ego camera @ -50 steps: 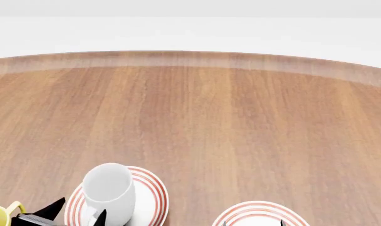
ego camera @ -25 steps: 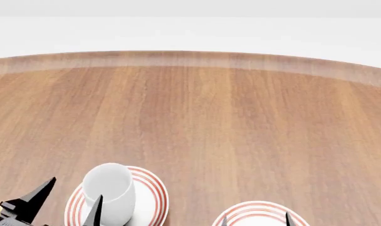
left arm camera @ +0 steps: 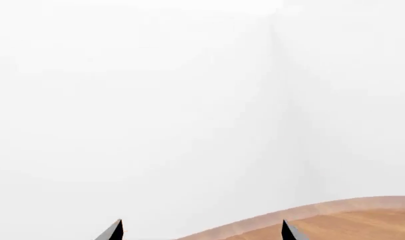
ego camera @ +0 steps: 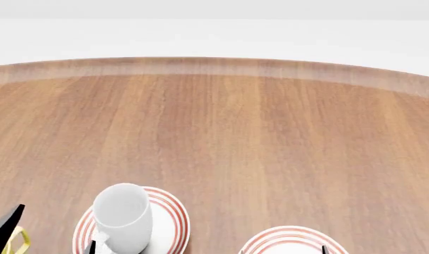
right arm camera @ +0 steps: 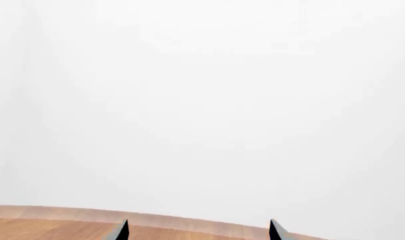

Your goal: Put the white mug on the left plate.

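Mug (ego camera: 123, 217) is sitting upright on the left plate (ego camera: 170, 222), just right of the left pincer (ego camera: 48, 233), whose tips are standing wide apart, gripping nothing; right pincer (right arm camera: 197, 230) likewise spread, empty.

Plain white mug (ego camera: 121, 217) on a white plate (ego camera: 170, 222) ringed with thin red circles; matching plate (ego camera: 288, 239) alongside. Warm brown woodgrain tabletop (ego camera: 243, 143), black fingers (ego camera: 6, 225), a yellow handle (ego camera: 18, 239).
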`<state>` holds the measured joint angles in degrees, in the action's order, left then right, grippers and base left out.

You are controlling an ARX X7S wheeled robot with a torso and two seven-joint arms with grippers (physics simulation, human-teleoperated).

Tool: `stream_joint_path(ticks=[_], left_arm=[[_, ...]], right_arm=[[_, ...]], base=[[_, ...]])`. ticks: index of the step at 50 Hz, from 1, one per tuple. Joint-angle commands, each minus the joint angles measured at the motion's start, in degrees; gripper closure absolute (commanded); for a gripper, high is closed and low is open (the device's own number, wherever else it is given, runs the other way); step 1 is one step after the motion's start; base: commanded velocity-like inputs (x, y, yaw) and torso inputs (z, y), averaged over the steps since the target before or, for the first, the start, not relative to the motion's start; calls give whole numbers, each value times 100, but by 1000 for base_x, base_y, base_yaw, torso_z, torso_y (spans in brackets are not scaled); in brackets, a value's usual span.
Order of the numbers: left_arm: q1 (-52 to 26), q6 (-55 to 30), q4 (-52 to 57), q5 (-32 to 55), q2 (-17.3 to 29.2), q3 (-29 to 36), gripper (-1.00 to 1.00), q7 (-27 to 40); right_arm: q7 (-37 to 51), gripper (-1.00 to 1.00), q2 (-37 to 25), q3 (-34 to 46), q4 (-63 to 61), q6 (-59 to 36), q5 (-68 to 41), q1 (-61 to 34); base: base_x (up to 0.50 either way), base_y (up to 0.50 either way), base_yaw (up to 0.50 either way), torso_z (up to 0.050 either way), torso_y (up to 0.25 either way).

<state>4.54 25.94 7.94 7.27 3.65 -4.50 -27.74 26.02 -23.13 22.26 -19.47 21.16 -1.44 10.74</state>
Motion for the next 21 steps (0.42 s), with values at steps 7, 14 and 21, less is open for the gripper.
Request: stream_joint_path(ticks=[7, 14, 21], left_arm=[[854, 664, 875, 27, 108, 285, -100, 65], [900, 734, 911, -16, 153, 327, -100, 147], [923, 737, 971, -50, 196, 377, -100, 237]], right_arm=[[182, -100, -105, 5, -538, 114, 449, 411], [194, -100, -114, 23, -565, 112, 493, 433], [191, -100, -122, 34, -540, 110, 468, 409]], base=[[0, 0, 0, 0, 0], [0, 0, 0, 0, 0], [0, 0, 0, 0, 0]])
